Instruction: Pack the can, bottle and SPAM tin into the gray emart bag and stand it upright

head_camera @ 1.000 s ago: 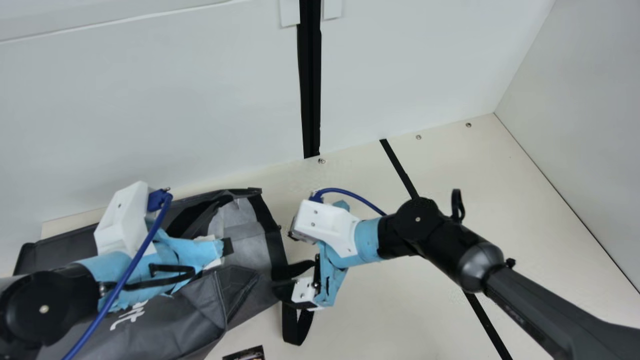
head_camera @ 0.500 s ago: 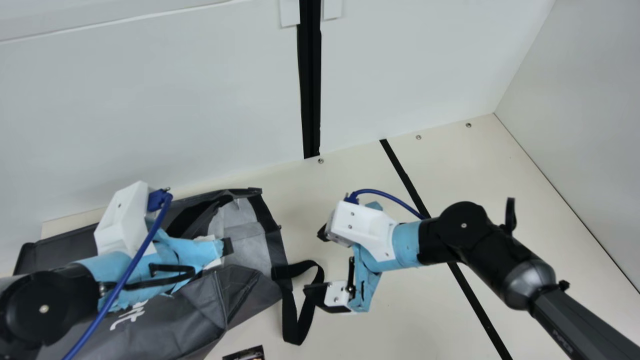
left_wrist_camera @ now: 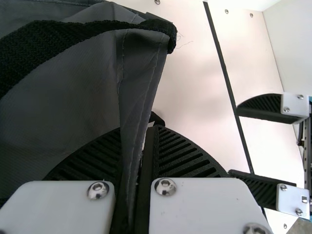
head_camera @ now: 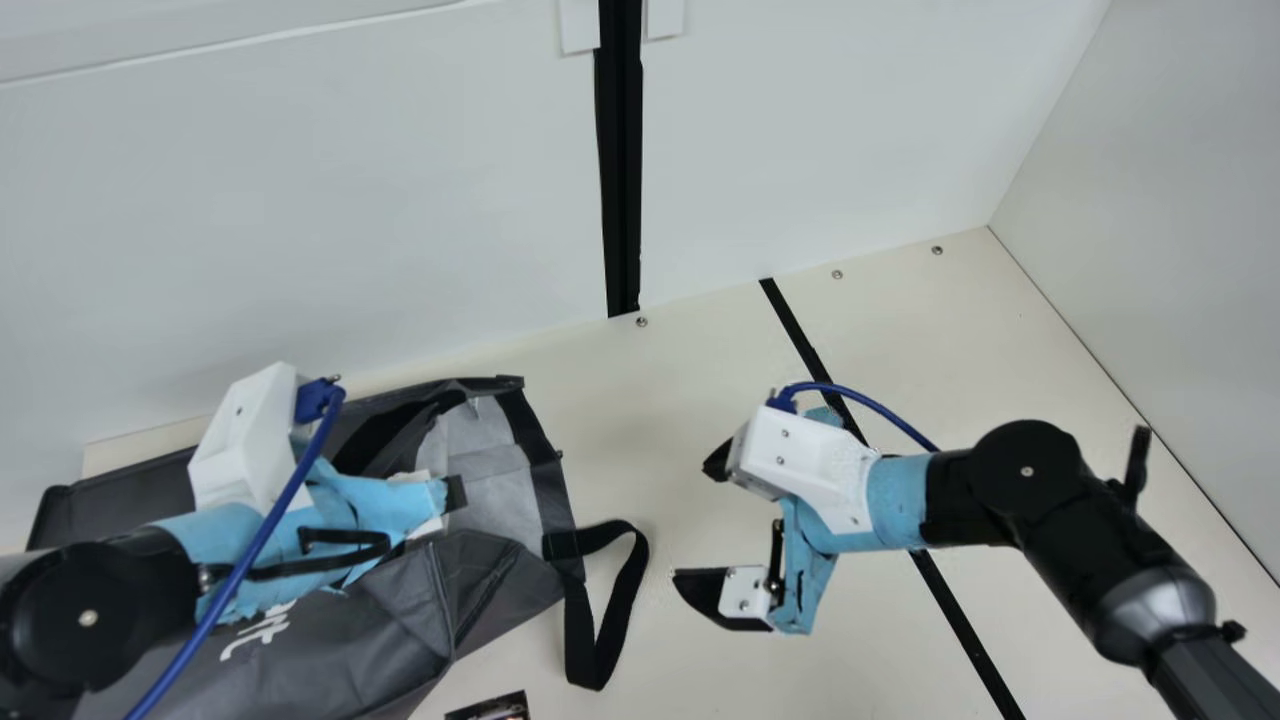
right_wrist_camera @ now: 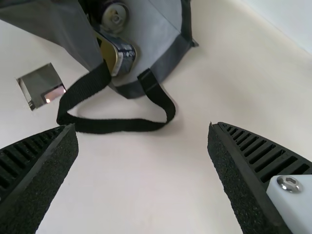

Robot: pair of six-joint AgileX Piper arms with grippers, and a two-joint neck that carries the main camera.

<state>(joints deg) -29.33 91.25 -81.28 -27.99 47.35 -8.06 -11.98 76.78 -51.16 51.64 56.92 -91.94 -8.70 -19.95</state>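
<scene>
The gray emart bag [head_camera: 340, 640] lies on its side at the left, mouth toward the right arm. My left gripper [head_camera: 452, 494] is at the mouth; in the left wrist view the left gripper [left_wrist_camera: 138, 130] is shut on a fold of the bag's fabric [left_wrist_camera: 141, 78]. To the right of the bag my right gripper [head_camera: 697, 525] stands open and apart from it; in the right wrist view the right gripper [right_wrist_camera: 141, 128] has nothing gripped. Inside the mouth, a tin [right_wrist_camera: 118, 54] lies beside the round end of a can or bottle [right_wrist_camera: 115, 17].
A black strap loop [head_camera: 598, 655] sprawls on the table from the bag's mouth. A dark, shiny flat square [head_camera: 490, 708] lies near the front, beside the bag. White walls [head_camera: 300, 200] stand behind; cream table [head_camera: 680, 400] stretches between the bag and the right side wall.
My right gripper has drawn off to the right, away from the bag's mouth and strap, and its fingers now stand clear of the strap. The left arm and the bag have kept still.
</scene>
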